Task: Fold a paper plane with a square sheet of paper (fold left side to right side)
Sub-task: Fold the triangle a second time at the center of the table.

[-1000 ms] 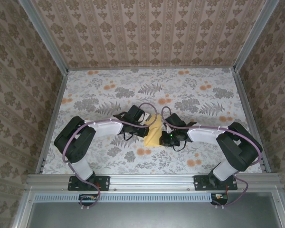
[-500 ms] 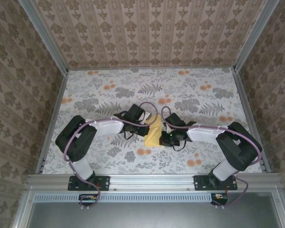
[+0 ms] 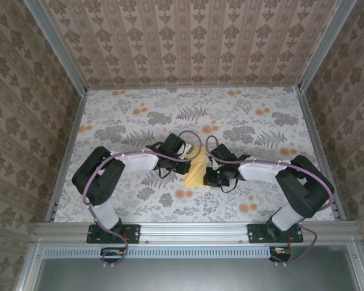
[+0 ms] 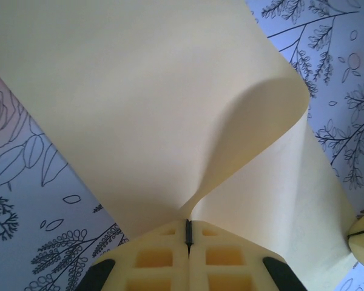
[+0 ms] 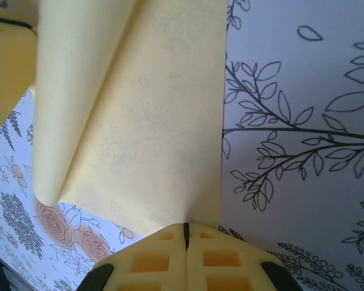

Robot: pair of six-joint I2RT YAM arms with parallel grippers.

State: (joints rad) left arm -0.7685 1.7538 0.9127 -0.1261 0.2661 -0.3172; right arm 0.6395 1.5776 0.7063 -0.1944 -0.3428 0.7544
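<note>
The left gripper (image 4: pixel 188 227) is clenched, its two yellow pads pressed flat together on the near edge of the square sheet of paper (image 4: pixel 139 109). From that pinch the yellow-orange paper rises and rolls over to the right in a soft, uncreased curl. The right gripper (image 5: pixel 185 229) is clamped in the same way on the sheet's near right corner, and the sheet's straight right edge runs directly away from its closed pads. In the right wrist view the paper lies doubled: a lifted layer bends over a flatter one, and its loose lower left corner hangs above the printed flowers. Each wrist camera catches a yellow pad of the other gripper at the side of the sheet, so the two stand close together with only the paper between them.

From above, the sheet is a narrow upright strip, both arms bent inward to meet at it. Around the sheet the floral table cover (image 3: pixel 261 121) spreads wide to the left, right and back, bounded by metal frame rails (image 3: pixel 70 151) and patterned walls (image 3: pixel 194 42). The front rail (image 3: pixel 194 230) lies nearer the sheet than the back wall does.
</note>
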